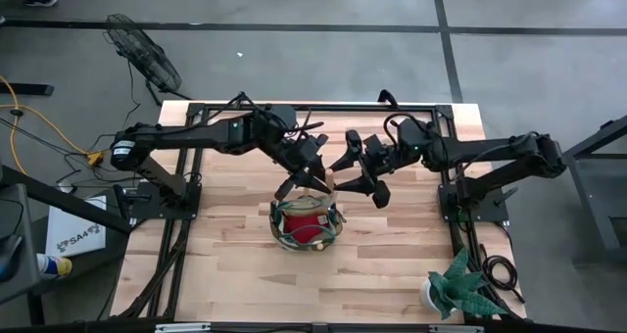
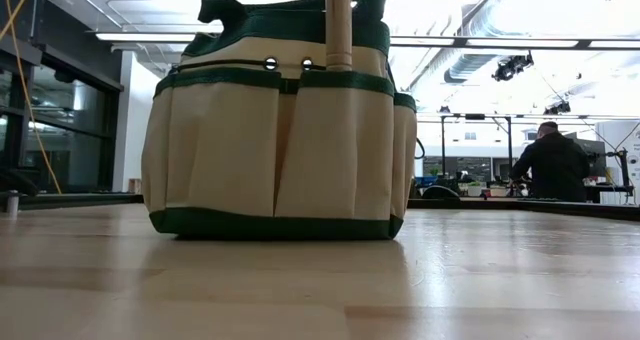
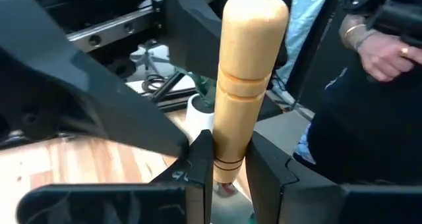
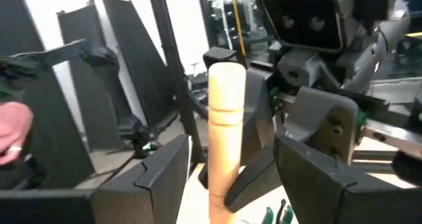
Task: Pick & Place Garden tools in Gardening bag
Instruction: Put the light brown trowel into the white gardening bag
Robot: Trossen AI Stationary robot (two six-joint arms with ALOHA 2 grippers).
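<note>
The round beige fabric gardening bag with green trim [image 1: 307, 224] sits at the frame's centre. The left gripper [image 3: 230, 174] pinches a pale wooden tool handle [image 3: 244, 85] upright above it; the right gripper [image 4: 227, 178] flanks the handle, jaws wide.

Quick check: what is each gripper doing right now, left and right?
Left gripper: shut on the wooden tool handle, above the gardening bag.
Right gripper: open, fingers either side of the same handle, not gripping it.
</note>
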